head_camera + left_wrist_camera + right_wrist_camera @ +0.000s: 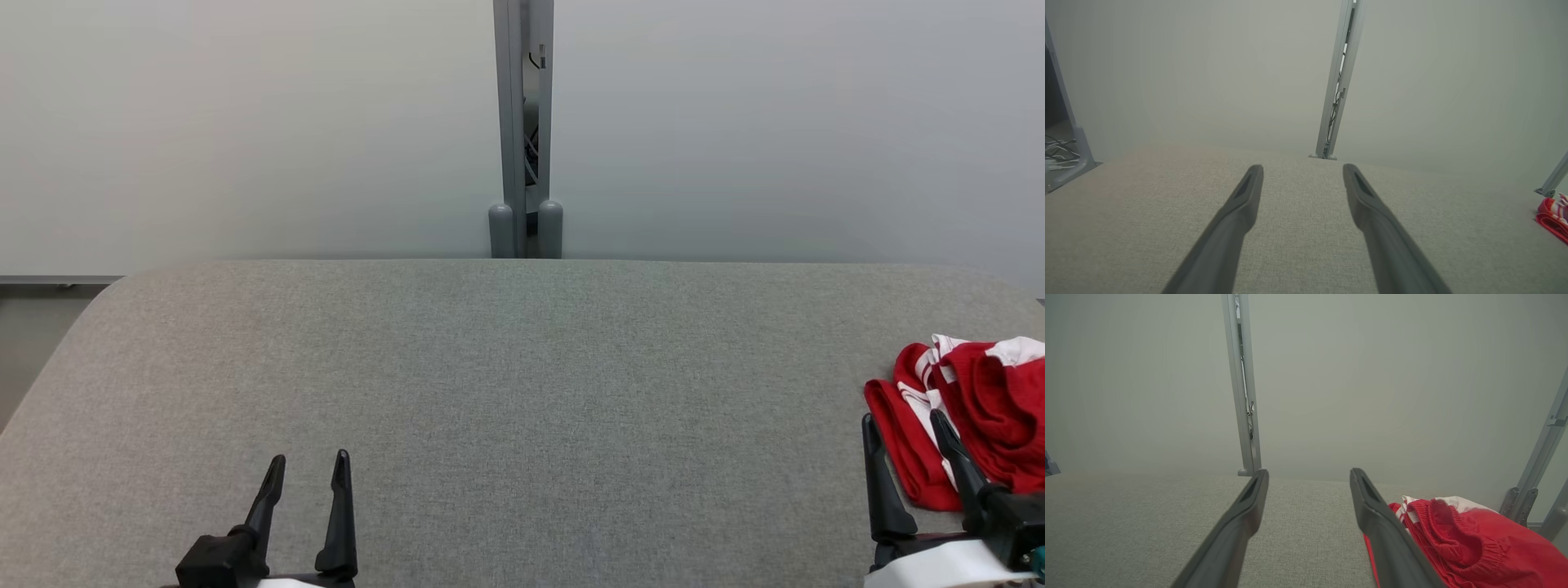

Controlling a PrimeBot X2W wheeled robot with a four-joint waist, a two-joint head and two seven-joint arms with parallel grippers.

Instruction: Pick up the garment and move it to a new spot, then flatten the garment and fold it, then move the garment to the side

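Head view: a grey fabric-topped desk (522, 392) is seen stretching wide, backed by a pale wall (245, 122) that is split at 12 o'clock by a grey post (522, 122). The left tool (312, 469) is held at 7 o'clock, released and empty. The right tool (903, 419) is parked at 4 o'clock, released too. The garment (980, 400), red and white, is bunched on the desk at 3 o'clock, just beside it; contact cannot be told.

Left wrist view: desk cloth is framed between the parted fingers (1237, 212). Cables (1059, 149) are glimpsed at 9 o'clock, the garment at 4 o'clock.

Right wrist view: nothing is gripped. The garment, its gathered elastic showing, is spotted at 4 o'clock, with slanted struts (1541, 457) at 3 o'clock.
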